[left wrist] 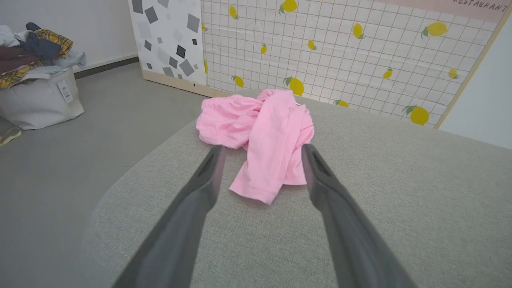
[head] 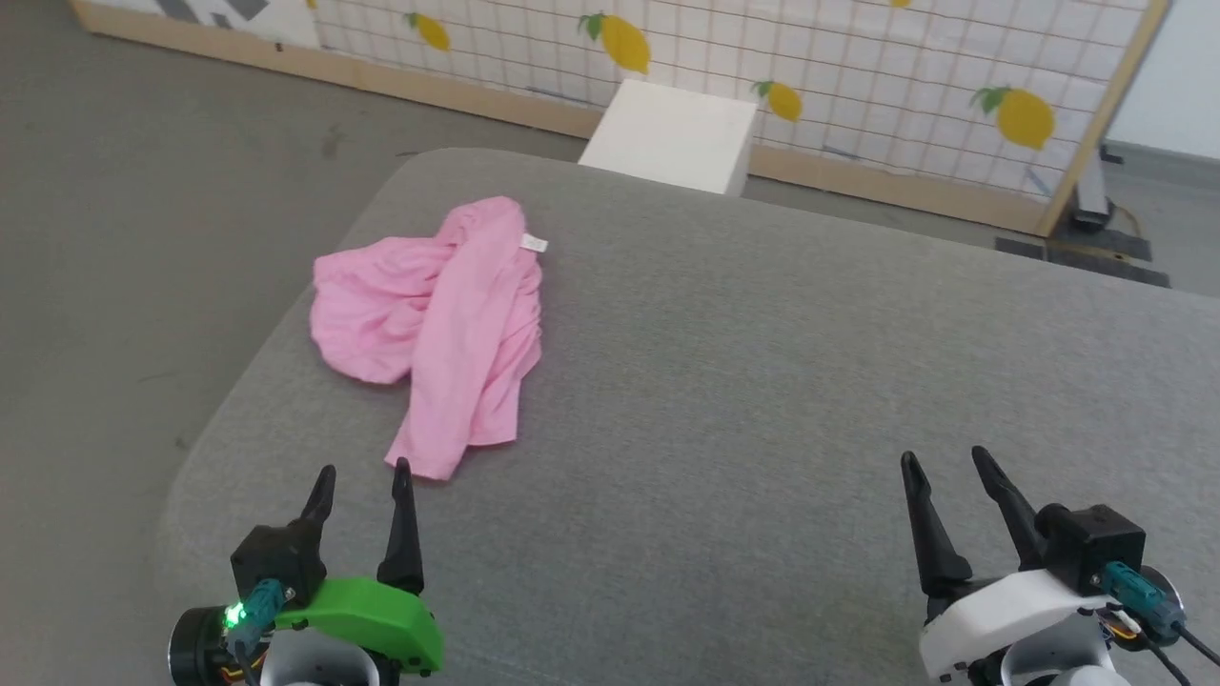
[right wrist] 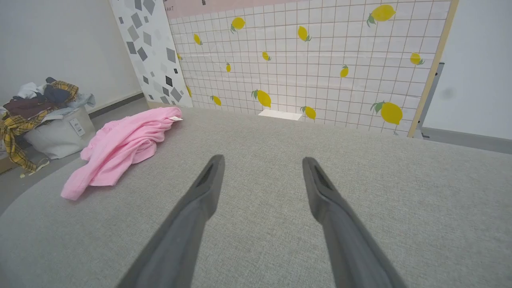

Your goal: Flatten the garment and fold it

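The garment [head: 438, 324] is a small pink pair of pants lying crumpled on the left part of the grey cushioned surface [head: 762, 381], with a white tag [head: 534, 244] at its far end. My left gripper [head: 364, 469] stands open just short of the garment's near hem, holding nothing. In the left wrist view the garment [left wrist: 264, 136] lies straight ahead between the open fingers [left wrist: 208, 172]. My right gripper [head: 944, 455] is open and empty at the lower right, far from the cloth. The right wrist view shows the garment [right wrist: 120, 148] off to its left.
The grey surface ends in a rounded left edge [head: 219, 419] with floor beyond. A white box [head: 672, 138] stands behind it against a lemon-patterned panel [head: 858, 67]. A bag heaped with clothes [left wrist: 36, 92] sits on the floor at the left.
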Controlling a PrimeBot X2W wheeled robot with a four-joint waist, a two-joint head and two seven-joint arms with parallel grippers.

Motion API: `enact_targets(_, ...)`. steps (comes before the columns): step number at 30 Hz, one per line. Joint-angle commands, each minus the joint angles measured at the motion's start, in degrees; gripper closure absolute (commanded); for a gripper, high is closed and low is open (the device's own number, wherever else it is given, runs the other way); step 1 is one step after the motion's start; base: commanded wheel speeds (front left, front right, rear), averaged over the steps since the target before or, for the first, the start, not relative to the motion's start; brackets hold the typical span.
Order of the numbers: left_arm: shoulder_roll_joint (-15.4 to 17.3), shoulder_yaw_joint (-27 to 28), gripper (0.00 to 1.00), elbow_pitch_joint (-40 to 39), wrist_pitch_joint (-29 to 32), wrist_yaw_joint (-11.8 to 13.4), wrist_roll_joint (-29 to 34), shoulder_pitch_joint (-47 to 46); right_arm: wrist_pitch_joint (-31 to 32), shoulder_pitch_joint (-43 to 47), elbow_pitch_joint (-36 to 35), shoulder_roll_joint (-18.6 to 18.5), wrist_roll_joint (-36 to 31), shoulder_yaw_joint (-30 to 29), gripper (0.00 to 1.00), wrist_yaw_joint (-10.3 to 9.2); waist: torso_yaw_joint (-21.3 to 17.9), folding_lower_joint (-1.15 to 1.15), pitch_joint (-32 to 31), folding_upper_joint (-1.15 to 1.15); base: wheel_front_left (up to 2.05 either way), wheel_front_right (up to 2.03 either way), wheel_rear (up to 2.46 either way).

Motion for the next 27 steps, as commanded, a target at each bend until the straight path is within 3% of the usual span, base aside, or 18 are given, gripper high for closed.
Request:
enact_targets(1, 0.17, -0.06, 0.0, 0.29, -0.8, 0.27, -0.78, 1.02, -0.65, 0.83, 0.5, 0.01, 0.78, 0.12, 0.0, -0.04, 1.66, 0.0, -0.16, 0.0, 0.0, 0.0, 0.0)
enact_targets(27, 0.72, -0.96, 0.0, 1.2, -3.85, 1.69, -4.86, 2.81, -3.42, 1.31, 3.38, 0.02, 3.46, 0.63, 0.0, -0.06, 10.27, 0.0, -0.29, 0.0, 0.0, 0.0, 0.0)
